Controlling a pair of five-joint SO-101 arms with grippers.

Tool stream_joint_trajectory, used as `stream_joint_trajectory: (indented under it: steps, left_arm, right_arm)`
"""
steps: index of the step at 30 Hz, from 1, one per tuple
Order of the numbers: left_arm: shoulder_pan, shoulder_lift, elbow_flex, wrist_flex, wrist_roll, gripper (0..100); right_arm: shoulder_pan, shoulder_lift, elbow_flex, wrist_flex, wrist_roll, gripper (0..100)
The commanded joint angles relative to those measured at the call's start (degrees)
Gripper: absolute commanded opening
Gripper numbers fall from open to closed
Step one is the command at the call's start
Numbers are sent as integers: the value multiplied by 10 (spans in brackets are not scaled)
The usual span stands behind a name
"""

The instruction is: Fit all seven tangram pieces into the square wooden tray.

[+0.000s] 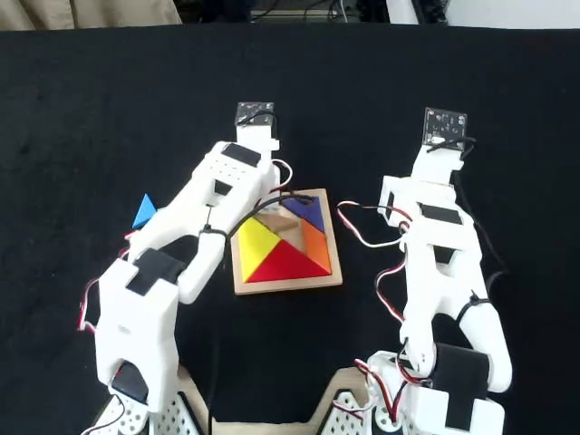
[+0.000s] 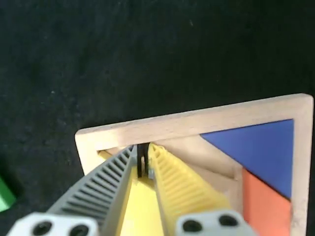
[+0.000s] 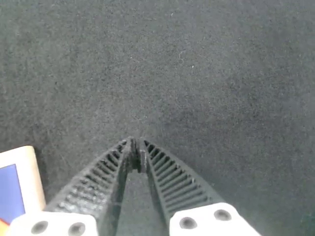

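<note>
Bright, even light; soft, faint shadows

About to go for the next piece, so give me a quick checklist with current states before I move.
1. Tray has free space: ok, bare wood in the middle.
2. All pieces in: not ok, blue triangle and green piece lie on the cloth.
3. Left arm's jaws empty: ok, shut at the tray's corner.
4. Right arm's jaws clear of tray: ok, shut over cloth.
5. Seven pieces accounted for: cannot tell.
</note>
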Motion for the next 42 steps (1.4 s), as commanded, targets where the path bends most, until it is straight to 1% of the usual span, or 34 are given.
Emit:
stream_joint_trajectory:
  steps: [1, 5, 15, 18, 20, 26, 30, 32, 33, 36, 40, 42]
  left_arm:
    - [7, 15, -52, -2, -2, 50]
    - [25, 18, -70, -2, -2, 50]
    - [102, 17, -76, -1, -2, 50]
    - [112, 17, -76, 2, -2, 50]
    - [116, 17, -83, 24, -2, 50]
    - [153, 17, -154, 135, -2, 50]
    - [167, 17, -184, 156, 0, 50]
    - [158, 14, -198, 172, 1, 41]
    - [149, 6, -209, 188, -1, 27]
    - [113, -39, -228, 242, -3, 29]
    - [43, -146, -223, 307, -4, 28]
    - [1, -211, -200, 319, -30, 28]
  right_arm:
    - [-10, -2, -27, -10, 6, 11]
    - [-10, -2, -27, -10, 6, 11]
    - [-10, -2, -27, -10, 6, 11]
    - [-10, -2, -27, -10, 6, 11]
    - [-9, -2, -28, -10, 6, 11]
    - [-8, -2, -28, -10, 6, 11]
    - [-7, -3, -28, -10, 6, 11]
    - [-6, -3, -28, -9, 6, 11]
    - [-6, -3, -28, -9, 6, 11]
    - [-6, -4, -28, -9, 6, 11]
    - [-7, -7, -27, -7, 6, 11]
    - [-9, -7, -27, -7, 6, 11]
